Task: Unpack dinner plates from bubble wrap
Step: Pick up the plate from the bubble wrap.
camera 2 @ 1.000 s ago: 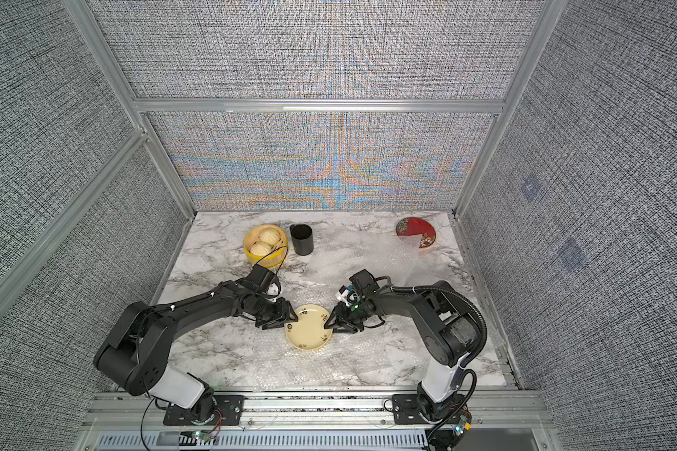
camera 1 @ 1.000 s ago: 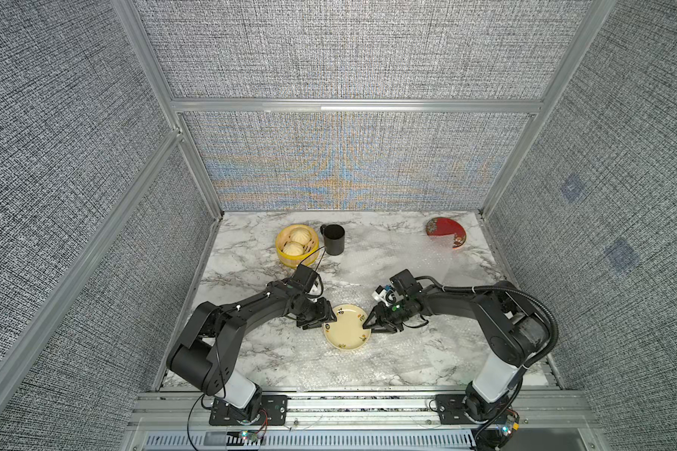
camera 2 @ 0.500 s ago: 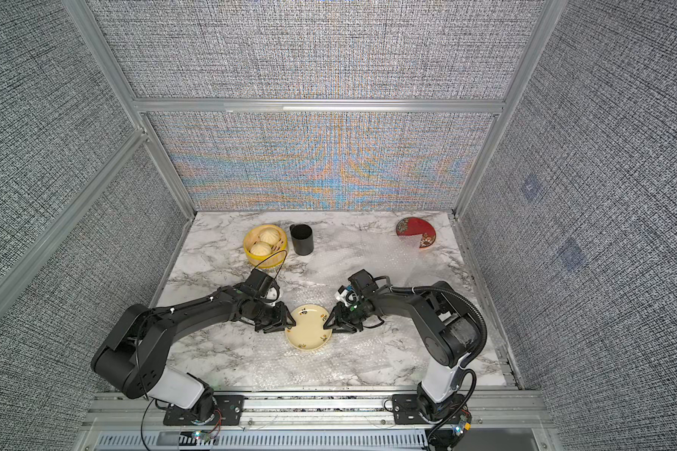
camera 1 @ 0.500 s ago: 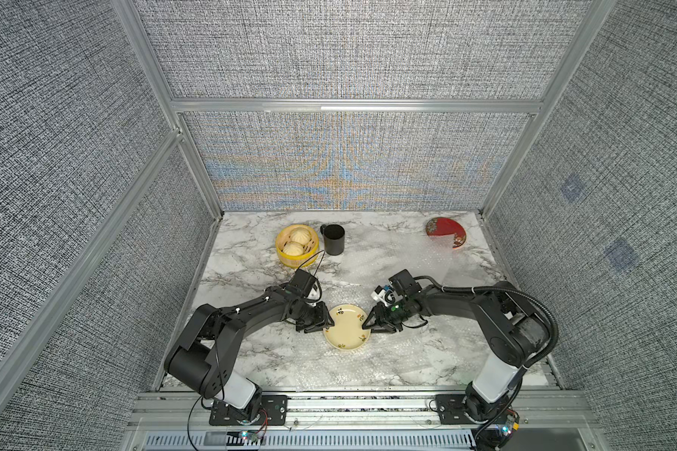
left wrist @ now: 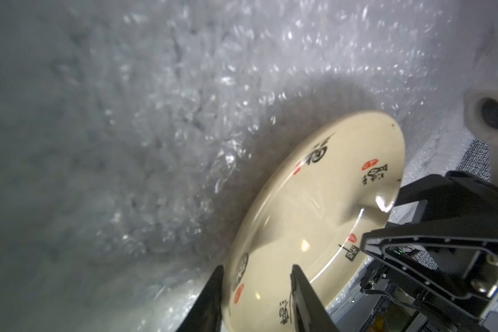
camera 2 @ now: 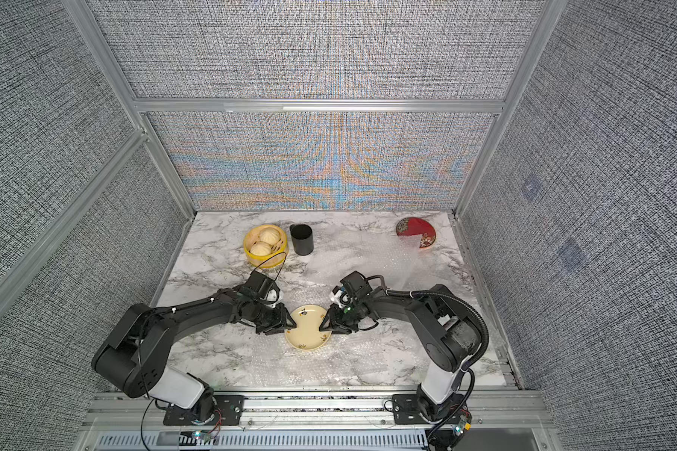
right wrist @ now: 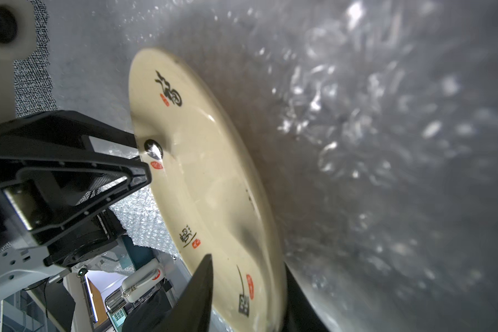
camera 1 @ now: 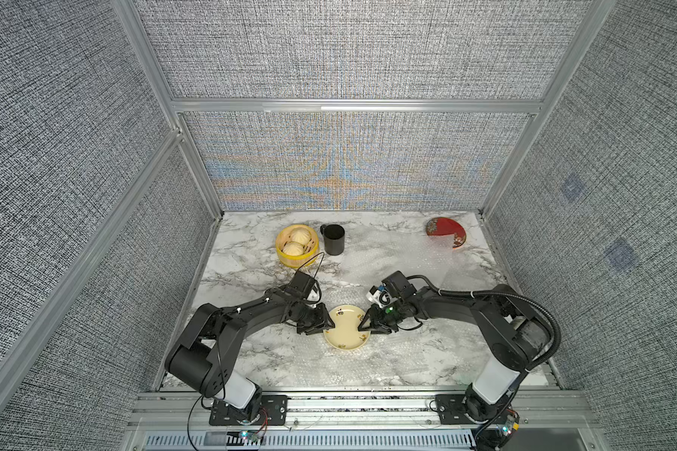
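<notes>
I see the cream plate [camera 1: 346, 327] over the bubble wrap [camera 1: 391, 353], toward 6 o'clock on the table. My left gripper [camera 1: 327, 325] straddles its rim at 9 o'clock and my right gripper [camera 1: 363, 323] at 3 o'clock. I cannot tell whether either is clamped. The dark red plate [camera 1: 442, 230] sits at 1 o'clock, partly under bubble wrap.

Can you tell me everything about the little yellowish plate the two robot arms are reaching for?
The cream plate is small, round and glossy, like glazed ceramic, with black brush characters and red stamps around its rim. It lies face up on bubble wrap. The left gripper and right gripper have their jaws straddling opposite edges of the rim; whether they pinch it is unclear.
</notes>
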